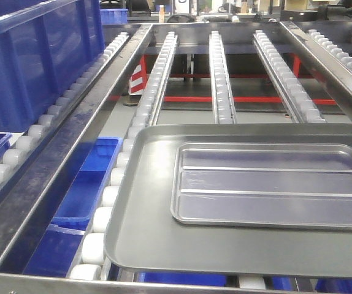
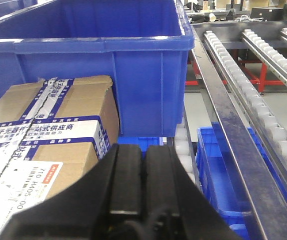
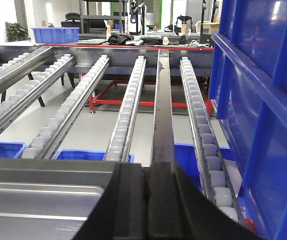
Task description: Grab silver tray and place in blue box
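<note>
Exterior front-facing view: silver tray [image 1: 268, 184] lies ungripped, blue box [image 1: 35, 61] waits far left

Near and right, the silver tray rests flat on the larger grey sheet tray [image 1: 142, 208]. That sheet bridges the roller rails [image 1: 222, 79] and so gives it a level bed. Its raised rim looks like the natural place to grip. The blue box stands on its own lane, open top up, probably so the tray can be lowered in. The 2 fingers of the left gripper [image 2: 144, 150] are pressed together on nothing, facing the box wall beside a taped cardboard carton [image 2: 48, 130]. The right gripper [image 3: 147, 170] is likewise closed and empty, with the tray just to its left.
</note>
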### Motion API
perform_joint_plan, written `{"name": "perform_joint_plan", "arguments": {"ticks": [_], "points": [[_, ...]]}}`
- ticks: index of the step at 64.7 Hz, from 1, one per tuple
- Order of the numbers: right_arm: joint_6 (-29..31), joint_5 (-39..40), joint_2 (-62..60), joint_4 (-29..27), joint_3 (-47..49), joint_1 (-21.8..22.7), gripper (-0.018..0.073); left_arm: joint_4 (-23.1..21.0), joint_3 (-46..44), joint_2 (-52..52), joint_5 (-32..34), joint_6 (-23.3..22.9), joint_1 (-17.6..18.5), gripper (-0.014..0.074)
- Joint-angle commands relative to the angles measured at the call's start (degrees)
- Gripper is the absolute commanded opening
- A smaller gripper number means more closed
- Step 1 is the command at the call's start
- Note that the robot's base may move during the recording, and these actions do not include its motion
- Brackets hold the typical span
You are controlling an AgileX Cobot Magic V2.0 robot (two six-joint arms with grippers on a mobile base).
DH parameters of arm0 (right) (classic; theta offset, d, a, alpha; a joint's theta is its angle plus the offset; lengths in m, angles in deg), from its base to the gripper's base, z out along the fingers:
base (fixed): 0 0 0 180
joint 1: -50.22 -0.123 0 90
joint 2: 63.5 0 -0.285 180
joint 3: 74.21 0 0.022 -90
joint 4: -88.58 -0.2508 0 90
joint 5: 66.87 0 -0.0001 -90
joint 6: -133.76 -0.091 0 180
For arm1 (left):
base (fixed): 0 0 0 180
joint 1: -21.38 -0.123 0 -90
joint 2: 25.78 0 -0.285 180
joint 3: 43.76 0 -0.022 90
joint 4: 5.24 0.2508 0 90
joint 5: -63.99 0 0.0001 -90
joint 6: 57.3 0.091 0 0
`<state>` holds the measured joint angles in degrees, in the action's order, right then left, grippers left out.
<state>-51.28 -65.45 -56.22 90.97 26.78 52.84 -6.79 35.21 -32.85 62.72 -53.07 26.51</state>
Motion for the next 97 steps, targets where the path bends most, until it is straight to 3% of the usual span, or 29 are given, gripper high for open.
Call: {"name": "perform_joint_plan", "arguments": {"ticks": [1,45,47,53,58,64,69,79,85,92,97], "points": [[0.6,5.2,-1.2,0.6,-0.1,0.0,0.0052,-0.5,-0.3,1.1,4.6,-0.1,0.5,-0.0104],[0.6,5.2,-1.2,0.6,-0.1,0.0,0.0052,-0.5,-0.3,1.1,5.5,-0.1,0.5,-0.0104],[0.6,5.2,-1.2,0.6,-0.1,0.0,0.0052,-1.8,-0.3,1.1,6.2,-0.2,0.5,-0.0104],[0.6,5.1,-1.2,0.6,-0.1,0.0,0.0052,-11.9,-0.3,0.8,13.2,-0.4,0.5,-0.0104],[0.6,5.1,-1.2,0.6,-0.1,0.0,0.0052,-12.4,-2.4,0.8,17.7,-0.4,0.5,-0.0104],[0.6,5.1,-1.2,0.6,-0.1,0.0,0.0052,-8.8,-8.9,0.6,9.9,-0.4,0.5,-0.0104],[0.6,5.1,-1.2,0.6,-0.1,0.0,0.0052,-3.7,-18.0,-1.5,-4.3,-0.4,0.6,-0.0104],[0.6,5.1,-1.2,0.6,-0.1,0.0,0.0052,-4.3,-32.4,-11.3,-20.8,0.0,0.7,-0.0080],[0.6,5.1,-1.2,0.6,-0.1,0.0,0.0052,-5.7,-38.5,-17.7,-27.9,1.6,1.7,0.0032],[0.6,5.1,-1.2,0.6,-0.1,0.0,0.0052,-10.6,-41.7,-23.9,-30.8,6.1,7.6,0.0193],[0.6,5.1,-1.2,0.6,-0.1,0.0,0.0052,-11.8,-41.8,-28.1,-30.7,7.6,15.2,0.0232]]}}
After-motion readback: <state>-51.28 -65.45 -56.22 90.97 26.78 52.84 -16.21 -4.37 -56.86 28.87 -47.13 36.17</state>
